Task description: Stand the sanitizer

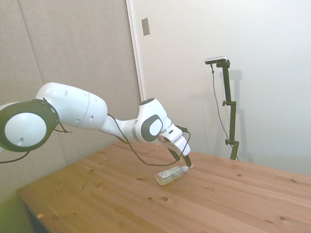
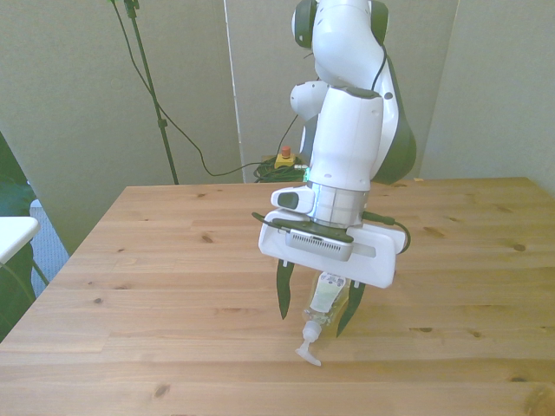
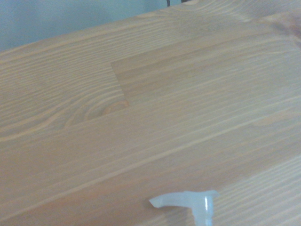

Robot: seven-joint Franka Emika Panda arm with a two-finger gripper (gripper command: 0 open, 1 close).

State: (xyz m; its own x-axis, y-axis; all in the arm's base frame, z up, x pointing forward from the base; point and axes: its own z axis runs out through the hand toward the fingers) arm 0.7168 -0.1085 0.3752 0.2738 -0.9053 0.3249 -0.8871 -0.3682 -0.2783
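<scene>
The sanitizer (image 2: 323, 295) lies on its side on the wooden table (image 2: 173, 260), a small clear bottle of yellowish liquid with a pale label. Its white pump top (image 2: 307, 350) points toward the table's near edge in the front view. My gripper (image 2: 313, 324) is open and low over the bottle, one dark finger on each side of its neck end. From the side the sanitizer (image 1: 169, 175) shows flat on the boards, with the gripper (image 1: 184, 164) at its pump end. The wrist view holds only the pump top (image 3: 188, 199) on blurred wood.
A red stop button (image 2: 284, 159) and cables lie behind the table's far edge. A white object (image 2: 13, 234) pokes in at the front view's left. Bare wood (image 1: 218, 204) surrounds the bottle on all sides.
</scene>
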